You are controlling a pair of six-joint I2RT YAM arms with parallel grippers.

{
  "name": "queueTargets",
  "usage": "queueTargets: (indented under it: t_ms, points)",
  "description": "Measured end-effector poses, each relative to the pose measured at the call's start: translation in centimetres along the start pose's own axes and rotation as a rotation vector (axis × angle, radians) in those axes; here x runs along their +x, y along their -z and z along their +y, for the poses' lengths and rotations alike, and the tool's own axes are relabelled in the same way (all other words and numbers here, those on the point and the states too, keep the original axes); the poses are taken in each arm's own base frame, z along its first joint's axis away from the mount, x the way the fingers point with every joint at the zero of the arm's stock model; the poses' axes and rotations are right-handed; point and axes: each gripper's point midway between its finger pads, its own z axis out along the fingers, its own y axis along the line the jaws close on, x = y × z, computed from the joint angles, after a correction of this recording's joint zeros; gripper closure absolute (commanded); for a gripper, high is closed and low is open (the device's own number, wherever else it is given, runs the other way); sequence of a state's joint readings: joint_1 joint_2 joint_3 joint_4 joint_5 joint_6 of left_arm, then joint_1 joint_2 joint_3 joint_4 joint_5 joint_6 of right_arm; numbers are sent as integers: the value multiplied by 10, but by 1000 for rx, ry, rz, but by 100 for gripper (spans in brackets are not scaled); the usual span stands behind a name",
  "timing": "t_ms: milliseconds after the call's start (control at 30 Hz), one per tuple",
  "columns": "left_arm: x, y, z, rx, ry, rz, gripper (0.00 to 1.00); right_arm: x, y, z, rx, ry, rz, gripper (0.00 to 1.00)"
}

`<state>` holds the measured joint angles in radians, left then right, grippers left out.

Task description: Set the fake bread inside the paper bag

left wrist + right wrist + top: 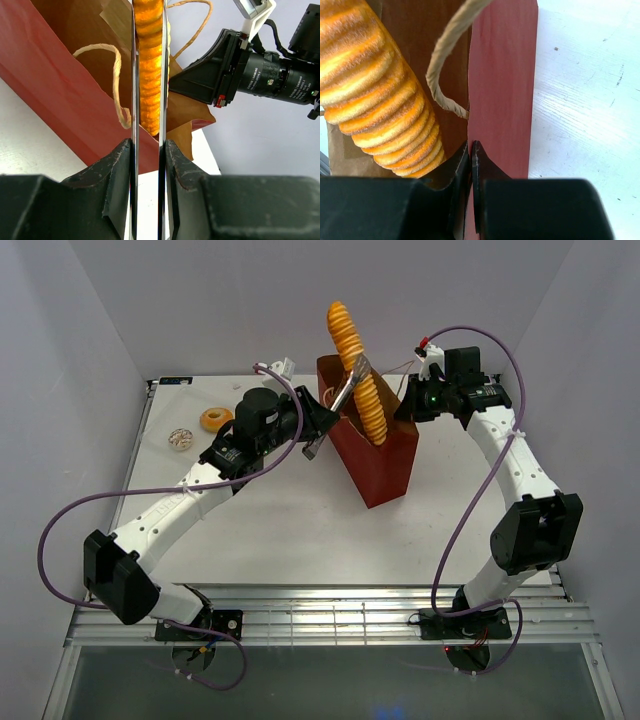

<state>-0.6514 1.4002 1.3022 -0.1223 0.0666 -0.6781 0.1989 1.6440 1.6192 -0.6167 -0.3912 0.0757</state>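
Observation:
The dark-red paper bag [375, 455] stands open mid-table. The long ridged loaf [358, 370] sticks up out of its mouth, its lower end inside. Metal tongs [350, 388] clamp the loaf. My left gripper [314, 432] is opening at the tongs' arms; in the left wrist view [148, 145] the two blades [134, 100] squeeze the loaf [150, 75]. My right gripper [406, 408] is shut on the bag's right rim; in the right wrist view [471, 147] its jaws pinch the bag wall [502, 75] beside the loaf [375, 90]. A ring doughnut [215, 419] and a pale speckled piece [181, 438] lie at the far left.
A tan string handle [445, 60] loops over the bag's mouth, and another [117, 75] hangs by the tongs. White walls enclose the table on three sides. A slatted metal rail [330, 615] runs along the near edge.

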Motion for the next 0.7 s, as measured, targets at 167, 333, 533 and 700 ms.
queueTargets:
  t_ms: [167, 333, 533, 700]
  points:
    - [1, 0, 0, -1, 4, 3, 54, 1, 1, -1, 4, 2, -2, 90]
    - [4, 0, 2, -6, 11, 9, 52, 1, 2, 0, 3, 4, -6, 90]
    - [6, 1, 3, -12, 12, 17, 51, -1, 2, 1, 3, 9, -11, 90]
    - [9, 1, 6, -21, 12, 29, 50, -1, 2, 1, 3, 10, -13, 89]
